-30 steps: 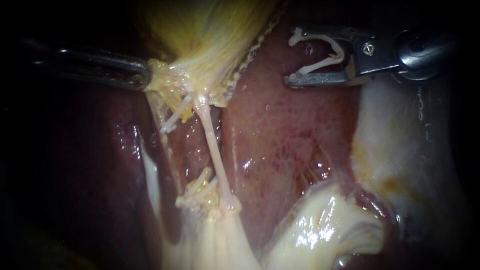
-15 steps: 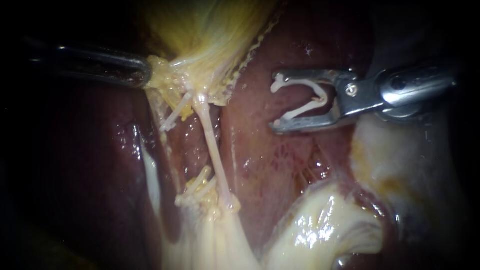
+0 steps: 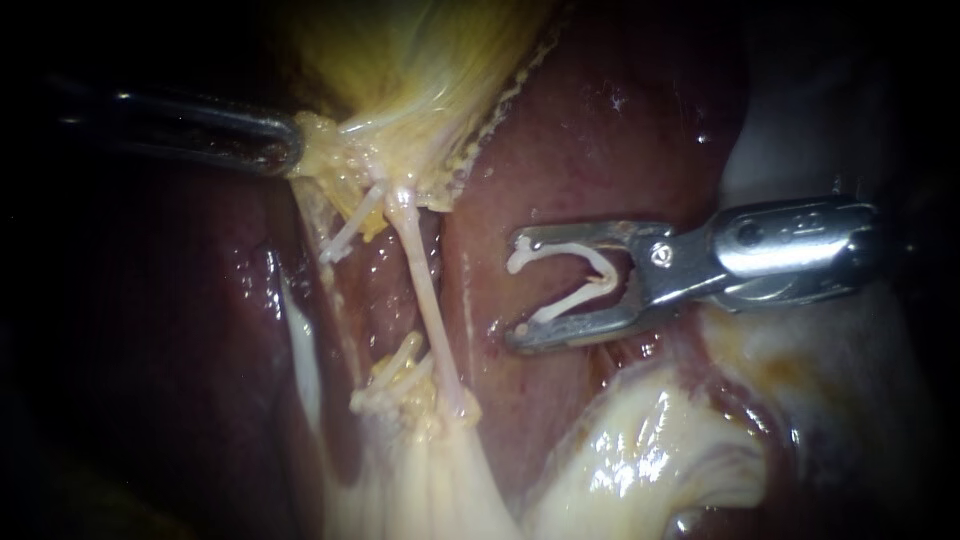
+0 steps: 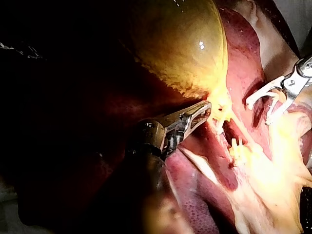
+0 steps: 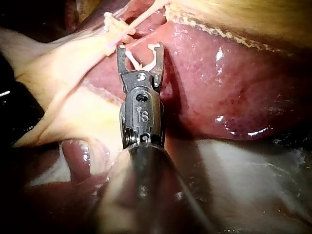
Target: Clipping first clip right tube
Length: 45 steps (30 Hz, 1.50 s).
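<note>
The pale right tube point(image 3: 425, 300) runs from the yellow gallbladder neck down to a fatty stump; the left tube point(image 3: 345, 235) beside it is already cut through. My left instrument point(image 3: 298, 150) is shut on yellow tissue at the gallbladder point(image 3: 420, 70) neck, also seen in the left wrist view point(image 4: 207, 109). My right instrument point(image 3: 513, 290) holds an open white clip point(image 3: 580, 250) between its jaws, which stand wide apart, right of the right tube and clear of it. In the right wrist view the right instrument point(image 5: 139, 48) and its clip point(image 5: 144, 56) point at the tubes.
Red-brown liver point(image 3: 590, 150) lies behind and under the right instrument. Pale glistening fat point(image 3: 640, 450) bulges below it, and whitish tissue point(image 3: 830, 340) lies under its shaft. Dark liver point(image 3: 180, 330) fills the left side.
My right instrument has come down and to the left with the open clip, closer to the right tube. The left instrument and the tubes have stayed where they were.
</note>
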{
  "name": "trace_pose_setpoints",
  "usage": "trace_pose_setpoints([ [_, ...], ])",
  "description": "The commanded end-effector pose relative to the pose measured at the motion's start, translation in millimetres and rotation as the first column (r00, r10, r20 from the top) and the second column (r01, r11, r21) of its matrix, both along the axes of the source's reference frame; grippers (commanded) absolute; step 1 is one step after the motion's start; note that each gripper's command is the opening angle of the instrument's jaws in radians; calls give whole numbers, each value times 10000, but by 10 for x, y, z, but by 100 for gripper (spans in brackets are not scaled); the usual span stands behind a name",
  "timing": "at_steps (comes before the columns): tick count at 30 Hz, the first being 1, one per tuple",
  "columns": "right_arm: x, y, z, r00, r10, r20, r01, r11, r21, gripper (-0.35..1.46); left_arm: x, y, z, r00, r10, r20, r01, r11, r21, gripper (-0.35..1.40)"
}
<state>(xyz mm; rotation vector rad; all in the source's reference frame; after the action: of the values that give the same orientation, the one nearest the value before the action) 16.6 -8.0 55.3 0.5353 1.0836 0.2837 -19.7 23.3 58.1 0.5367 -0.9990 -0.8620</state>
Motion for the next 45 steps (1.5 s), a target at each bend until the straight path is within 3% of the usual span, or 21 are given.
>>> trace_pose_setpoints([
  [1, 2, -2, 2, 10000, 18, 28, -19, 10000, 45, 49, 0, 0, 1, 10000, 1, -3, -1, 10000, -3, -35],
  [4, 8, -10, 8, 9999, 92, 58, -93, 9998, 193, 49, 0, 0, 1, 10000, 0, -4, 0, 10000, -4, -35],
  [13, 24, -31, 28, 9998, -181, 33, 178, 9965, 815, 48, -1, -1, 2, 10000, -4, -10, 4, 10000, -13, -35],
  [25, 47, -46, 46, 9980, -438, -446, 515, 9802, 1914, 48, -1, -2, 2, 10000, -8, -14, 8, 10000, -18, -35],
  [30, 55, -48, 49, 9960, -135, -881, 383, 9574, 2861, 48, -1, -2, 3, 10000, -10, -16, 10, 10000, -21, -35],
  [34, 58, -50, 45, 9925, 56, -1222, 402, 9286, 3689, 48, -2, -3, 3, 10000, -12, -18, 12, 10000, -24, -35],
  [40, 61, -56, 35, 9879, 68, -1549, 633, 8942, 4432, 47, -2, -3, 3, 10000, -13, -19, 13, 10000, -25, -35],
  [45, 63, -63, 28, 9865, 7, -1640, 767, 8821, 4648, 45, -2, -3, 3, 10000, -12, -19, 12, 10000, -25, -35],
])
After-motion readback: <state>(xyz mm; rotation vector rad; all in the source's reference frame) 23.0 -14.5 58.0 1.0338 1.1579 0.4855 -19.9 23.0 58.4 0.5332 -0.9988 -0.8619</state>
